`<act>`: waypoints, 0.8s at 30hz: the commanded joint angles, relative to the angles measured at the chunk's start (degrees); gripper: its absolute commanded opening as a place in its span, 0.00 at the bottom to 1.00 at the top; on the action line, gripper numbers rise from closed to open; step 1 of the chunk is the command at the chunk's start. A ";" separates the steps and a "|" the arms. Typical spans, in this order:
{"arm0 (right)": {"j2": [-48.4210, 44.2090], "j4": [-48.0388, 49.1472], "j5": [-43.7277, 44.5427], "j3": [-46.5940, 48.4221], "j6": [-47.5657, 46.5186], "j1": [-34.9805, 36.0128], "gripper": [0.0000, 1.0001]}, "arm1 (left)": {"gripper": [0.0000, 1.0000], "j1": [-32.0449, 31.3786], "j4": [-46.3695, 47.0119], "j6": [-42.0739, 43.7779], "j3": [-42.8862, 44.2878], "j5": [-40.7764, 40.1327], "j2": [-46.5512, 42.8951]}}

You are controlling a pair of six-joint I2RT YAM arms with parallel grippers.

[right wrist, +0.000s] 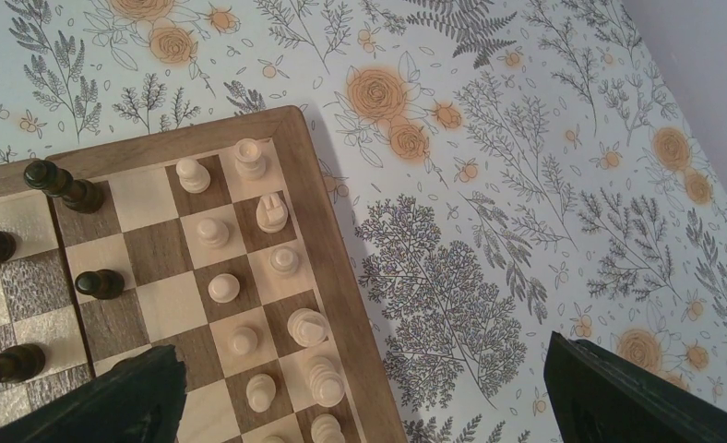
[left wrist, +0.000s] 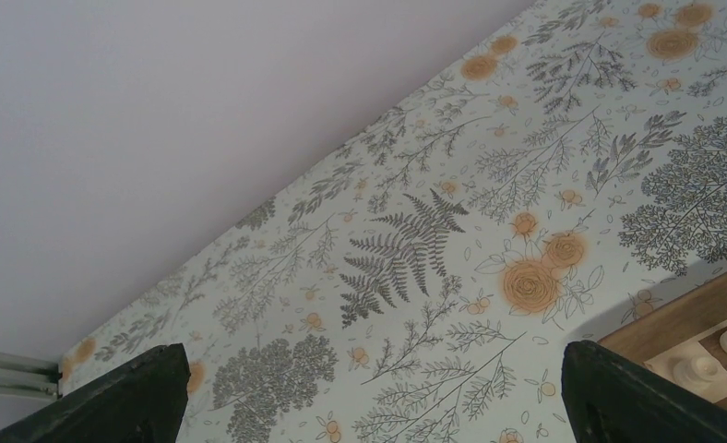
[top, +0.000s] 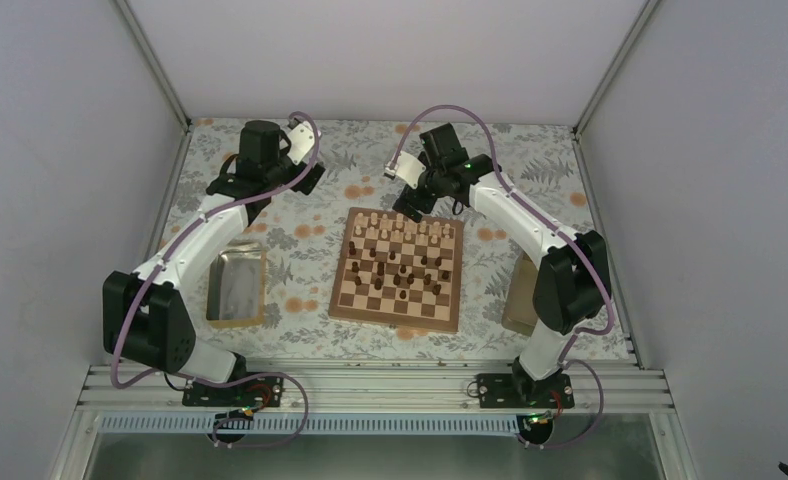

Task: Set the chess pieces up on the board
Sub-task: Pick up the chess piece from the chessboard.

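Pale chess pieces (right wrist: pixel 284 260) on board (right wrist: pixel 323 240) beneath right gripper (right wrist: pixel 364 369), jaws spread, empty.

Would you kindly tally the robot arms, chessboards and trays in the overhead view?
White-and-black robot arms, left and right: 2
Square wooden checkered chessboard: 1
Rectangular trays, left, right half hidden: 2
Total: 5

A floral tablecloth (top: pixel 300 240), ferns and orange roses on pale ground, covered the table. On its left side lay a rectangular metal tray (top: pixel 238 285), shiny inside. Over on the right sat a tan tray-like thing (top: pixel 517 298), half hidden. White walls (top: pixel 370 60) closed in three sides; an aluminium rail (top: pixel 370 385) ran along the near edge.
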 commanded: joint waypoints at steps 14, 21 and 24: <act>-0.98 1.21 0.95 0.08 -1.15 0.62 1.00 | 1.00 -0.03 2.16 0.62 -0.58 -0.15 -1.52; 2.18 -2.43 -0.78 7.36 -1.33 1.10 1.00 | 1.00 0.16 2.28 0.73 -0.55 -0.49 -2.02; 5.07 -5.79 -1.21 11.42 -1.73 3.07 0.96 | 1.00 0.37 2.61 0.87 -0.90 -0.89 -2.05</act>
